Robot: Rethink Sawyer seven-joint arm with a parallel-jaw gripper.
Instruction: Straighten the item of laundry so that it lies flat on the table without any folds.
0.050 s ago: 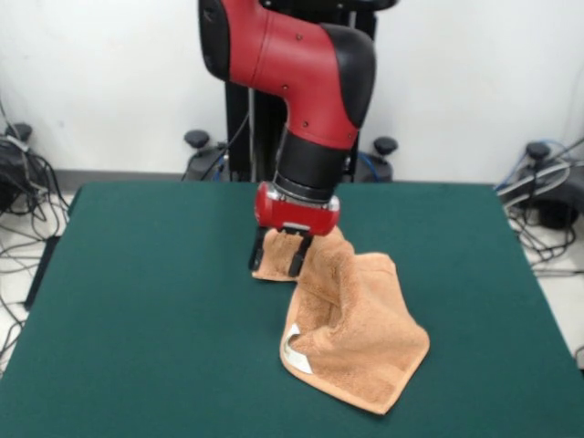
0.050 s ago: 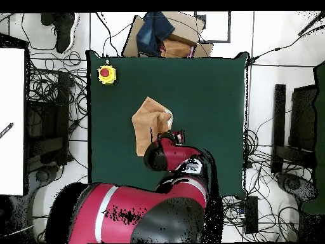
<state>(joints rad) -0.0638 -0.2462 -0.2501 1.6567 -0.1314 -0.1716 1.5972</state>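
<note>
The item of laundry (image 1: 351, 333) is a tan-orange towel lying rumpled on the green table (image 1: 137, 319), folded over itself with a raised ridge down its middle. A white label (image 1: 294, 351) shows at its near-left edge. My gripper (image 1: 277, 263) points down over the towel's far-left corner. Its black fingers (image 1: 258, 253) stand apart, with towel cloth showing between and under them. From above, the towel (image 2: 149, 124) lies near the table's middle, and the arm covers the edge of it nearest the robot.
A yellow box with a red button (image 2: 106, 74) sits at one table corner in the overhead view. Cables and equipment lie on the floor around the table (image 2: 216, 95). Cardboard and dark cloth (image 2: 162, 35) lie beyond the far edge.
</note>
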